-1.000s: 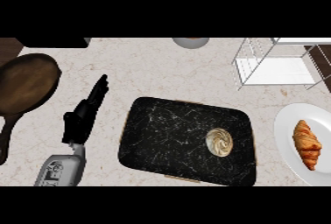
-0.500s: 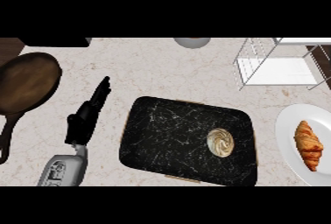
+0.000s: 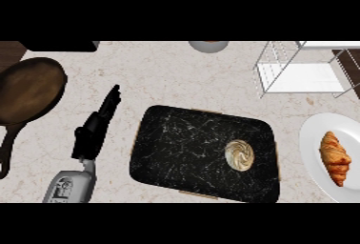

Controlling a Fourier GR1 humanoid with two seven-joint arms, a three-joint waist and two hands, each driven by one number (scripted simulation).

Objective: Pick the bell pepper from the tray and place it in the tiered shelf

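My left hand (image 3: 95, 128) appears edge-on at the lower left, fingers straight and pointing up and slightly right. My grey left forearm (image 3: 69, 187) enters from below.

Open counter (image 3: 190, 81) lies between tray (image 3: 183, 143) and tiered shelf (image 3: 299, 71).

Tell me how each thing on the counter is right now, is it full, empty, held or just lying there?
Left hand: open, fingers straight, holding nothing, left of the tray.
Tray: flat on the counter, carrying one item.
Round beige item: lying on the tray, untouched.
Tiered shelf: upright, nothing visible inside.
Plate: holds a croissant.
Croissant: lying on the plate.
Pan: nothing in it.
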